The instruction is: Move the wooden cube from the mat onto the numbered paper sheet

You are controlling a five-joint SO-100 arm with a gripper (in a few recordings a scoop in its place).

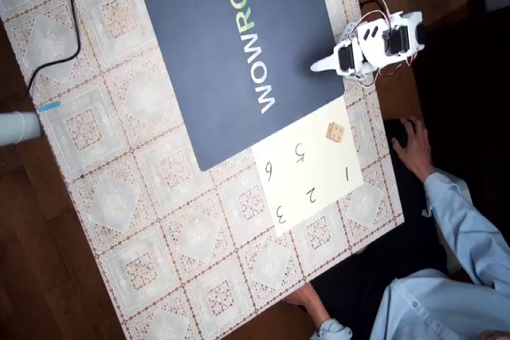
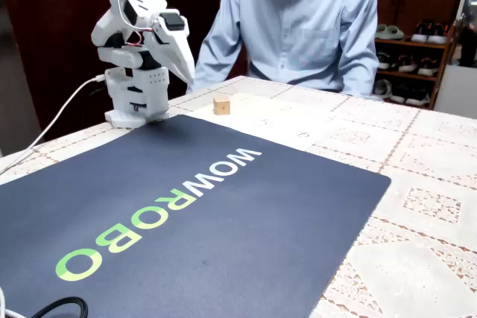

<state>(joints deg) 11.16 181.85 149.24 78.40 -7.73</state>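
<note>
Resting on the numbered paper sheet (image 1: 307,177), the wooden cube (image 1: 336,133) sat near the sheet's upper right corner in the overhead view, above the handwritten 5 and clear of the mat (image 1: 239,45). In the fixed view the same cube (image 2: 221,105) stood upright on the pale sheet (image 2: 268,121) just past the mat's (image 2: 186,221) far edge, right of the robot's base. The dark navy mat filled the upper middle of the overhead frame, its white and green lettering running down the picture, and the sheet lay against its lower right edge. Both rested on a lace-patterned tablecloth (image 1: 159,220) covering the desk.

The white arm was folded over its base at the upper right of the overhead view, with the end effector (image 1: 319,65) pointing left over the mat's right edge. In the fixed view the end effector (image 2: 186,68) hung at the upper left of the frame, tip angled downward, well apart from the cube. Its fingers appeared pressed together with nothing between them.

A person in a light blue shirt (image 2: 298,27) sat behind the desk, one hand (image 1: 410,145) lying just off the desk's right edge in the overhead view. A white cable (image 2: 52,128) ran from the base toward the left edge of the fixed view.
</note>
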